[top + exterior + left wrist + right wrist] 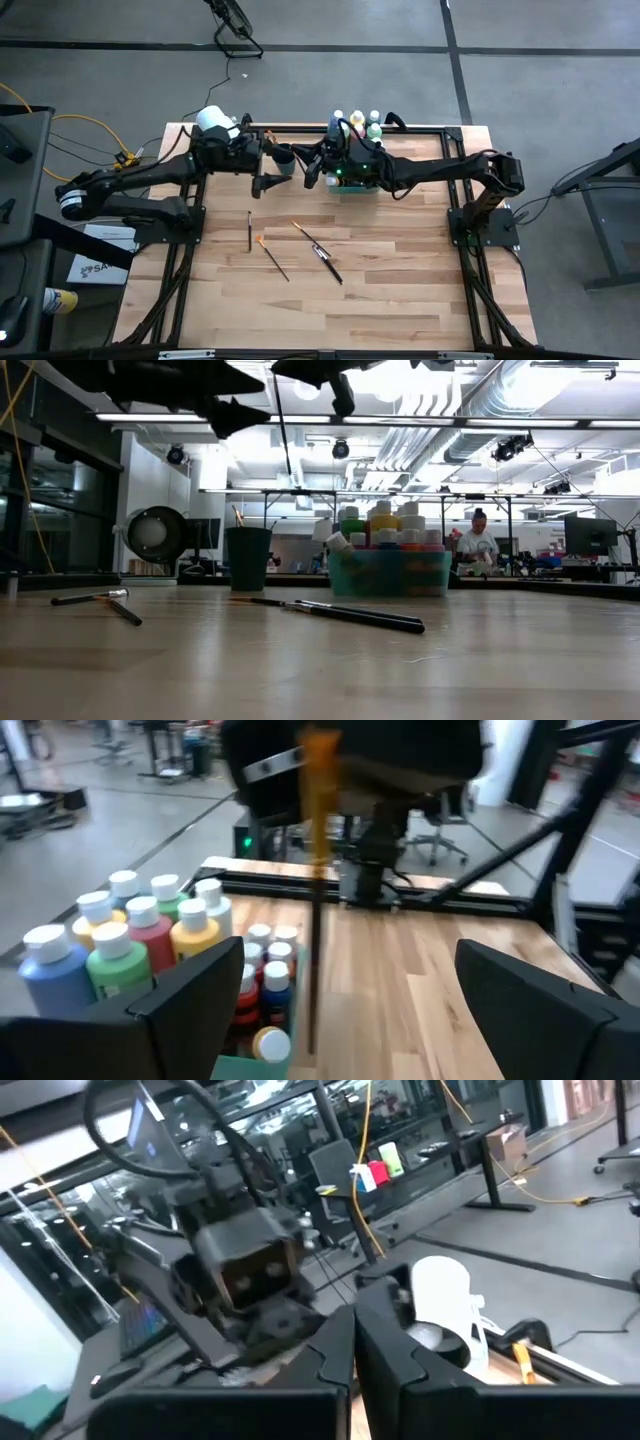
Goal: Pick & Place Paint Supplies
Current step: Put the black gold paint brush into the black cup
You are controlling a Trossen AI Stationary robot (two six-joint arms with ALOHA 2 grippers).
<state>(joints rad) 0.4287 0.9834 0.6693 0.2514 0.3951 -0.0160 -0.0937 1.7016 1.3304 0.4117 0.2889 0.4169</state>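
My right gripper (312, 170) is raised over the table's far middle, shut on a thin paintbrush (313, 920) that hangs below it. My left gripper (350, 948) faces it from the left, open, with the brush hanging in front of its gap and nothing between its fingers. Several paint bottles (130, 935) with white caps stand in the green tray (357, 186). Four more brushes (272, 256) lie flat on the wood, nearer the front. A dark cup (248, 558) stands left of the tray. My right gripper holds the paintbrush by its orange upper end (320, 790), pinched between the shut fingers, which come in level from the table's right. The brush hangs upright below them, its dark lower part (286, 455) clear of the table.
A large white cylinder (215, 120) sits at the far left corner behind my left arm. A black frame (420, 128) runs along the table's far edge. A person sits at a desk (478, 545) in the room beyond. Bare wood (380, 300) lies toward the near edge.
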